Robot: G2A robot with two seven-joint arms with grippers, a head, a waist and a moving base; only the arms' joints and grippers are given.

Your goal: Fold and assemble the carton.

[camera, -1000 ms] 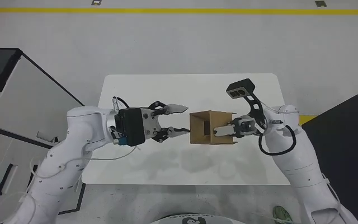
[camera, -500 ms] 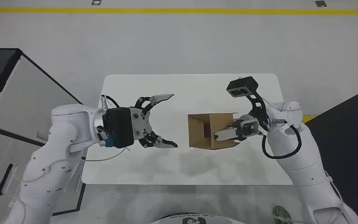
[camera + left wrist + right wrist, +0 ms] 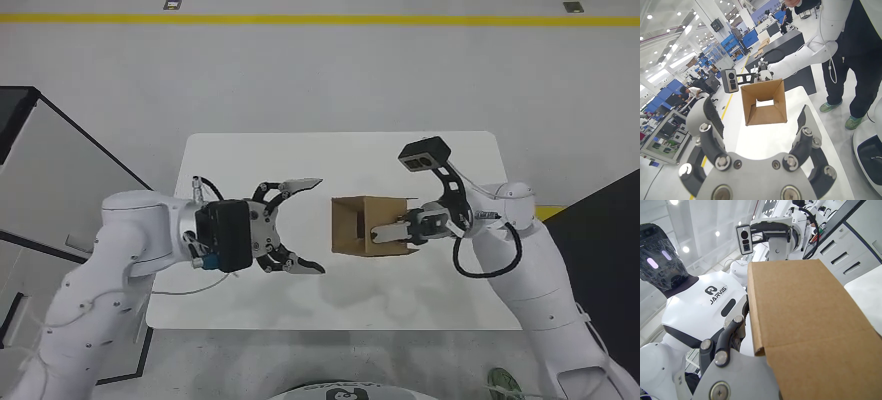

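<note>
A brown carton [image 3: 368,226] is held on its side above mid-table as an open tube, its open end facing my left gripper. My right gripper [image 3: 392,233] is shut on the carton's wall at the far end; one finger [image 3: 745,308] presses the outside and the other is hidden by cardboard [image 3: 806,313]. My left gripper [image 3: 320,225] hovers wide open a short way from the open end, holding nothing. In the left wrist view I look straight through the carton [image 3: 764,115], with my open left gripper [image 3: 755,105] in front and my right gripper [image 3: 763,73] behind it.
The white table [image 3: 250,160] has bare surface on all sides of the carton. A dark cabinet [image 3: 30,150] stands off the table's left edge and a dark surface [image 3: 600,230] lies beyond its right edge.
My left gripper pulled back from the carton's open end and spread its fingers wider. The right gripper shifted the carton slightly left and farther back.
</note>
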